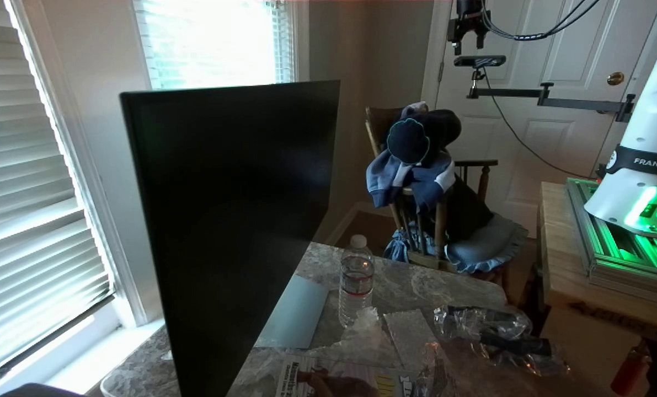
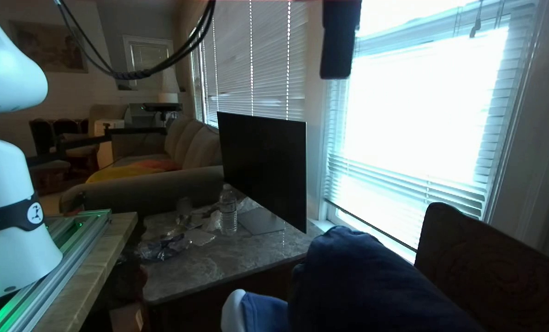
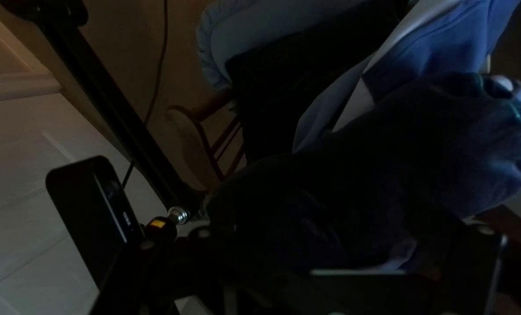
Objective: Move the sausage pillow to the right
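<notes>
Robotiq tool (image 1: 469, 46) hung in an exterior view with its two fingers (image 1: 480, 39) spread, at one o'clock from the navy sausage pillow (image 1: 410, 142). That pillow lay over a blue-and-white garment (image 1: 382, 175) on the back of a wooden armchair (image 1: 440, 223). Toward seven o'clock from it, a water bottle (image 1: 356, 286) stood on the marbled tabletop (image 1: 444, 286), at four o'clock from the black monitor (image 1: 234, 220).
</notes>
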Tool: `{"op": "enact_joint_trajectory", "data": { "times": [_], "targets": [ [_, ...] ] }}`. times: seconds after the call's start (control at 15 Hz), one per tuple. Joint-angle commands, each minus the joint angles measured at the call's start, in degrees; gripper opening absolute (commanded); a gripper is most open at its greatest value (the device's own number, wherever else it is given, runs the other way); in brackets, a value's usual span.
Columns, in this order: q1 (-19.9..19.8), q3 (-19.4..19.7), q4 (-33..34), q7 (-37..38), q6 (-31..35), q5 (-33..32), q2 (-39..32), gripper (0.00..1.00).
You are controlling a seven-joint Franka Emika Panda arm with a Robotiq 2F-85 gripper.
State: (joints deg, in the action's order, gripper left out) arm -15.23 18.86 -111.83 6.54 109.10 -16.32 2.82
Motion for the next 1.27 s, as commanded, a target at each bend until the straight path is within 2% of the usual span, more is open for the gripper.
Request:
{"op": "enact_joint_trajectory", "data": {
  "times": [0.0,0.13,0.6,0.67,0.73,1.2],
  "targets": [
    [-0.22,-1.79,-6.56,-1.3,-2.15,-1.01,8.82,1.0],
    [-0.16,-2.44,-8.5,-2.06,-2.57,0.03,12.04,1.0],
    [0.73,-3.25,-16.23,-9.42,3.86,2.45,20.39,1.0],
    [1.03,-3.02,-16.8,-9.77,4.45,3.81,20.8,1.0],
    [0.16,-3.6,-13.36,-7.97,2.41,1.6,17.43,1.0],
    [0.47,-3.67,-15.22,-8.37,3.3,2.42,18.92,1.0]
  ]
}}
